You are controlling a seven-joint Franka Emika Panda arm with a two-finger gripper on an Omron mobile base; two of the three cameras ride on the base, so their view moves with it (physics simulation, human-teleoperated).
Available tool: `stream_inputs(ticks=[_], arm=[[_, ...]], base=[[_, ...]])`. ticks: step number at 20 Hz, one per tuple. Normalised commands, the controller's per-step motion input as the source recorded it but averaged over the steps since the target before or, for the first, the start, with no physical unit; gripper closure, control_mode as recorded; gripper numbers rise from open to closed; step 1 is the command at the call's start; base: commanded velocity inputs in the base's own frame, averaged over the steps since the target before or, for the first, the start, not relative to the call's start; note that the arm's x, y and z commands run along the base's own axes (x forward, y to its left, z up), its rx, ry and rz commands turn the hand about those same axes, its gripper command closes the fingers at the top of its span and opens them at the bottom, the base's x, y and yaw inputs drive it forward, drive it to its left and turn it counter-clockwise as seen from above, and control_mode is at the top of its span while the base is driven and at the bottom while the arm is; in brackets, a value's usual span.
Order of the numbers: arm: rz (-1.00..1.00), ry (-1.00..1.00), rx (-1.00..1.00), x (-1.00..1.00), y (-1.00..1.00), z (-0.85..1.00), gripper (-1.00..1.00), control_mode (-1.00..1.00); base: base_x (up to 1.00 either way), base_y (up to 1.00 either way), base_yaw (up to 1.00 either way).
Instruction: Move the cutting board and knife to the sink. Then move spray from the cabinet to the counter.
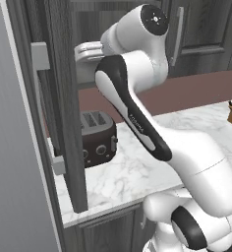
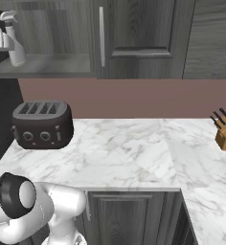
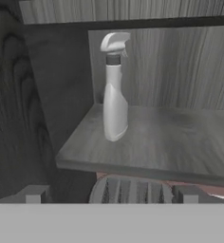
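No words or numbers could be read. The robot arm (image 1: pixel 137 123) had a tiny line of pale letters on its dark band, but they were too small and blurry to make out. The spray (image 3: pixel 115 88) had no label on it. The toaster (image 2: pixel 42 123) had round knobs with no marks that could be read.

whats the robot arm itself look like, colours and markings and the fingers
The arm is glossy white with rounded, bulging links and black bands and caps at the joints; small pale lettering runs along one black band. The gripper ends in two small, blocky grey fingertips.
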Motion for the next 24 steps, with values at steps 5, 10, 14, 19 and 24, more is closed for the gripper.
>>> stream_inputs(ticks=[5,10,14,19,24], arm=[[-0.01,0.00,0.00,0.35,0.14,0.00,-1.00,-1.00],[0.00,0.00,0.00,0.36,0.10,-0.04,-1.00,-1.00],[0.00,0.00,0.00,0.33,0.03,-0.07,-1.00,-1.00],[0.00,0.00,0.00,0.17,0.00,-0.01,-1.00,-1.00],[0.00,0.00,0.00,0.00,0.00,0.00,-1.00,-1.00]], base=[[0.00,0.00,0.00],[0.00,0.00,0.00],[0.00,0.00,0.00],[0.00,0.00,0.00],[0.00,0.00,0.00]])
